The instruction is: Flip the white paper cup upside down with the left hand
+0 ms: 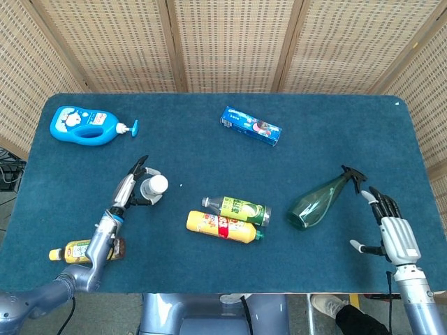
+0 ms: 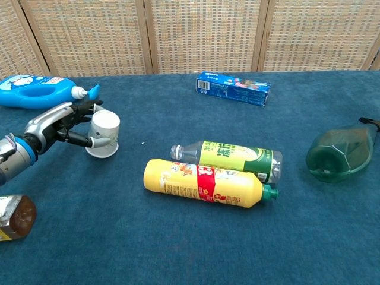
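Note:
The white paper cup (image 1: 154, 187) (image 2: 104, 133) stands mouth-down on the blue table cloth, its flat base facing up. My left hand (image 1: 131, 189) (image 2: 64, 123) is at the cup's left side, fingers wrapped round its wall and thumb against it low down. My right hand (image 1: 392, 234) hovers at the table's right front edge with its fingers spread and nothing in it; the chest view does not show it.
A clear green-label bottle (image 2: 234, 159) and a yellow bottle (image 2: 205, 183) lie just right of the cup. A blue pump bottle (image 2: 35, 92) lies behind my left hand, a yellow-capped bottle (image 2: 13, 218) near it in front. Farther off are a blue box (image 1: 251, 125) and a green spray bottle (image 1: 321, 199).

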